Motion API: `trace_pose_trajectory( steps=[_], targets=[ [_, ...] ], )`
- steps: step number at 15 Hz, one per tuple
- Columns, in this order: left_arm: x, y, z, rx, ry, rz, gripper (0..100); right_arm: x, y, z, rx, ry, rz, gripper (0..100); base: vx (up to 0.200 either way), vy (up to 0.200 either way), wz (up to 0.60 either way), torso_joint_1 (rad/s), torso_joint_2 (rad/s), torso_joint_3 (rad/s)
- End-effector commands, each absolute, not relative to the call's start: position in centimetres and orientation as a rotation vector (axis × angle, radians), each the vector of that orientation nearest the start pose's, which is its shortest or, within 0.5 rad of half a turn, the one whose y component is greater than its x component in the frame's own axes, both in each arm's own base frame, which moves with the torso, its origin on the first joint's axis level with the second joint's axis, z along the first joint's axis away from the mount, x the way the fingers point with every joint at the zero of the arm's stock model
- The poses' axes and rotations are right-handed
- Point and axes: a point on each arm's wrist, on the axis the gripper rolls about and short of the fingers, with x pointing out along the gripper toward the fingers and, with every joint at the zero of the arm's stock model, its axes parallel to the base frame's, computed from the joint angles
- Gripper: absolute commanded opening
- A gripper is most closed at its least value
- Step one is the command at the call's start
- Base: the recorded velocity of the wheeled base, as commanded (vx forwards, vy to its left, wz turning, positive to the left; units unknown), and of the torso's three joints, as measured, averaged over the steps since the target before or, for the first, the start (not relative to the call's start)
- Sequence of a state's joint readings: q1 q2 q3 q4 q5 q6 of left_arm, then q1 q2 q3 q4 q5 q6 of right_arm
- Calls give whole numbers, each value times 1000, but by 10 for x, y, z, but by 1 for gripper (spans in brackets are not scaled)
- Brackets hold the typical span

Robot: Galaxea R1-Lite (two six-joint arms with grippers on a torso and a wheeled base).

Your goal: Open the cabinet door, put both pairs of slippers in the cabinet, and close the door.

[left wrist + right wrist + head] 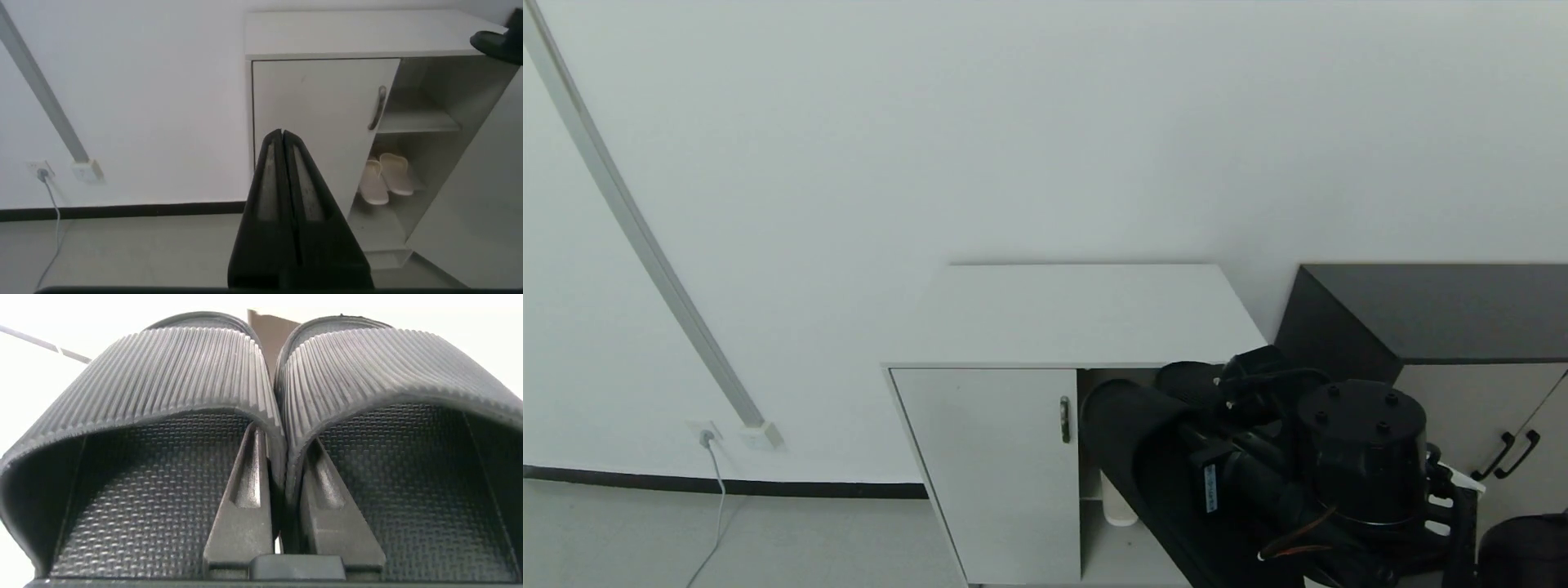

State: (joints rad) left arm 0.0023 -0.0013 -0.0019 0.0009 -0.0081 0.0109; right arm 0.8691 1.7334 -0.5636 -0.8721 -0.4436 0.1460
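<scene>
The right tool (278,453) is clamped on the inner walls of the black slippers (188,400), held in front of the open side of the cabinet (1078,314). The robot should carry them in level, clear of the shut door (988,457), and let go only once they rest on the shelf (417,122) above the pale slippers (387,178). Two pairs count: one stowed, one held; the left tool (283,139) has its fingers together, empty

Head and left wrist cameras both face the cabinet (1078,314).
</scene>
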Motion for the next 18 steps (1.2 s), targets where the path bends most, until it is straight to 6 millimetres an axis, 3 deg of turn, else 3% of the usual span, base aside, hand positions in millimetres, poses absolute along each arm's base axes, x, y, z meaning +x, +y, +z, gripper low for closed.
trace_pose_trajectory(
  steps=[1,18],
  targets=[
    [-23,0,76,11,0,-5,0,188,209,136,-39,265,408,0,0,0,0,0,0,0],
    [-23,0,76,11,0,-5,0,177,208,128,-55,264,440,0,0,0,0,0,0,0]
  ],
)
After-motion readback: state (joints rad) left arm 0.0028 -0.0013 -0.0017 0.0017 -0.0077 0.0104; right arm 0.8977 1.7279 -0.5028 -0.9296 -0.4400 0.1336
